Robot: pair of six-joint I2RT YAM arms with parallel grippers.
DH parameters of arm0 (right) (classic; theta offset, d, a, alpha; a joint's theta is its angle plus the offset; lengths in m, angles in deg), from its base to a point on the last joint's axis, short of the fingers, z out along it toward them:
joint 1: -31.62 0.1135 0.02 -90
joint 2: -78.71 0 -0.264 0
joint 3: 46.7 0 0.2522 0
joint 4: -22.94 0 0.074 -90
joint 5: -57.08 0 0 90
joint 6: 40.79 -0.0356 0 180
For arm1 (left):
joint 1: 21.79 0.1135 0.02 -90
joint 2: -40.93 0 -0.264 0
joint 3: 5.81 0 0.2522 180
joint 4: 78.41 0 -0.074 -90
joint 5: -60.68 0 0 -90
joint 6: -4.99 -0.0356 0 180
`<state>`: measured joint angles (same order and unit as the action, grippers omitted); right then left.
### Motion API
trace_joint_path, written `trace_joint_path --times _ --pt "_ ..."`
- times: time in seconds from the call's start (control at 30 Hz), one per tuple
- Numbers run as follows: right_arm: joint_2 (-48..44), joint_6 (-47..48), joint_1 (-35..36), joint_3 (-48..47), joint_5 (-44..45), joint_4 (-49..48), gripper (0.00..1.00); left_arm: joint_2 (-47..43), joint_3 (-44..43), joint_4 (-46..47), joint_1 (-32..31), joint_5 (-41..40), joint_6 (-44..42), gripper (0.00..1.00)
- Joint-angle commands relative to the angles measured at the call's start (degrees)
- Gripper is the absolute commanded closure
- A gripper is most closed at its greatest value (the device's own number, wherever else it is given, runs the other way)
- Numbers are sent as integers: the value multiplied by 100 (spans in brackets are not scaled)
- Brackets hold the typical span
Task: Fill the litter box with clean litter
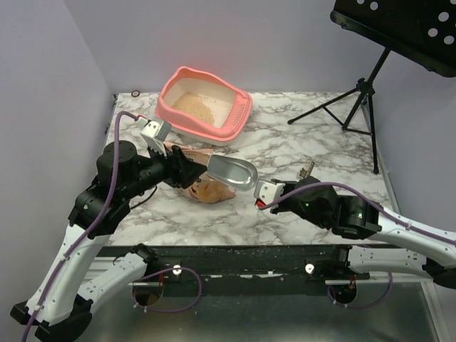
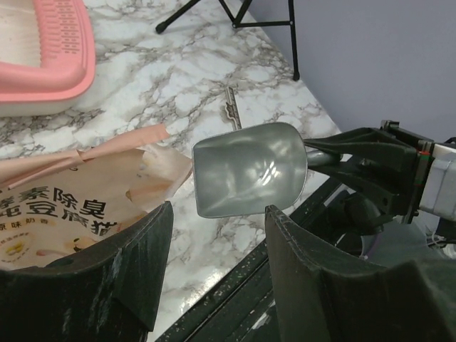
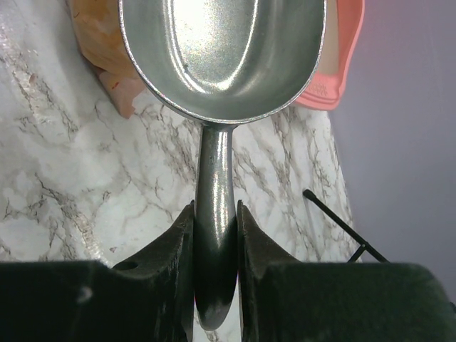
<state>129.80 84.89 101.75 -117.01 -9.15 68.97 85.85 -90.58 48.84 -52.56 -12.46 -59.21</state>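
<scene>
The salmon-pink plastic litter box (image 1: 239, 114) sits at the back left of the white marble-patterned table (image 1: 320, 135), with pale tan clean litter (image 1: 196, 105) inside it. In front of it a peach paper litter bag (image 1: 203, 191) lies on the table. A grey metal scoop (image 1: 234, 171) is above the table just beside the bag's right end, its handle between the fingers of the right gripper (image 3: 215, 214). Right of the scoop lies a small dark metal piece (image 1: 308, 169). A black music stand (image 1: 363, 92) stands at the back right.
</scene>
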Motion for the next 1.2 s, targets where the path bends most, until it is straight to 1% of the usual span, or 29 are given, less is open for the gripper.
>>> trace_joint_path --times 0.0,0.23,0.47,0.6,0.73,0.77,0.8,0.87,0.9,1.03,1.07,1.1,1.13,1.17 --pt "23 211 36 -312 31 -265 100 112 262 276 18 423 206 37" --pt "199 264 132 -611 -153 -265 99 280 376 400 18 599 206 37" --pt "358 325 247 -690 -346 -379 99 333 473 444 18 476 118 37" --pt "402 404 264 -681 -356 -537 100 367 552 532 18 590 136 39" --pt "437 510 256 -681 -233 -687 100 420 544 550 18 801 109 49" --pt "454 527 264 -681 -224 -696 100 438 535 550 18 845 101 54" --pt "472 536 265 -673 -189 -731 100 455 535 550 18 932 74 61" --pt "498 554 256 -655 -127 -766 100 499 517 541 26 1020 13 90" --pt "533 554 264 -646 -92 -775 100 499 517 549 18 1021 -14 100" --pt "551 431 264 -576 31 -880 99 368 570 725 18 995 -102 100" --pt "551 379 256 -541 101 -959 89 315 561 725 18 864 -128 100" --pt "534 326 247 -480 197 -1073 67 263 552 725 18 732 -172 100" --pt "534 265 238 -436 277 -1230 48 201 552 743 18 557 -207 100" --pt "542 151 186 -427 338 -1345 36 140 544 734 18 355 -259 100"
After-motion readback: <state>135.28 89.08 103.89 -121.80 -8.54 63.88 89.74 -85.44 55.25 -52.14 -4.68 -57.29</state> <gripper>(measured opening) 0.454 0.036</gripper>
